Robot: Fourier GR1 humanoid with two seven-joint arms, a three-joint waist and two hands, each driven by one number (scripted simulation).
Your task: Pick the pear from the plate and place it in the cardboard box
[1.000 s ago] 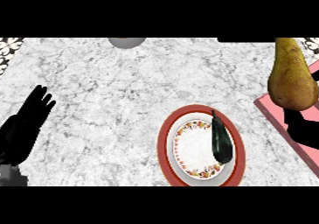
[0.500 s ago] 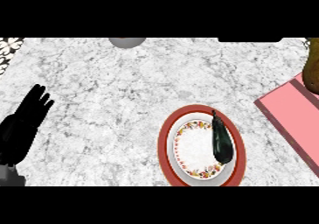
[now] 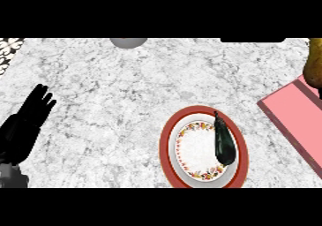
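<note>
Counter (image 3: 124, 88): white-grey marbled top, filling the head view. Item 1, plate (image 3: 168, 150): round, red-rimmed, white centre with a ring of small floral pattern, standing near the counter's near edge, right of the middle. Item 2, dark vegetable (image 3: 223, 142): long, almost black, glossy, lying lengthwise on the plate's right side with its narrow stem end pointing toward the far edge; it touches the plate and nothing else. Item 3, pear (image 3: 316, 64): yellow-brown, upright, seen at the counter's far right corner, cut off by the view's right edge; it is off the plate and well apart from it, just above the far end of the pink box. Whether anything grips the pear cannot be told, since the right hand barely shows. Item 4, pink box (image 3: 300, 119): flat pink surface with a darker rim, set at a slant along the counter's right edge, running from the pear down toward the near right corner; it lies near the plate, with a strip of bare counter between them. Item 5, left hand (image 3: 26, 126): black, resting at the counter's left edge, fingers straight and pointing toward the far edge, holding nothing. Item 6, grey rounded object (image 3: 129, 42): at the far edge, partly cut off.
</note>
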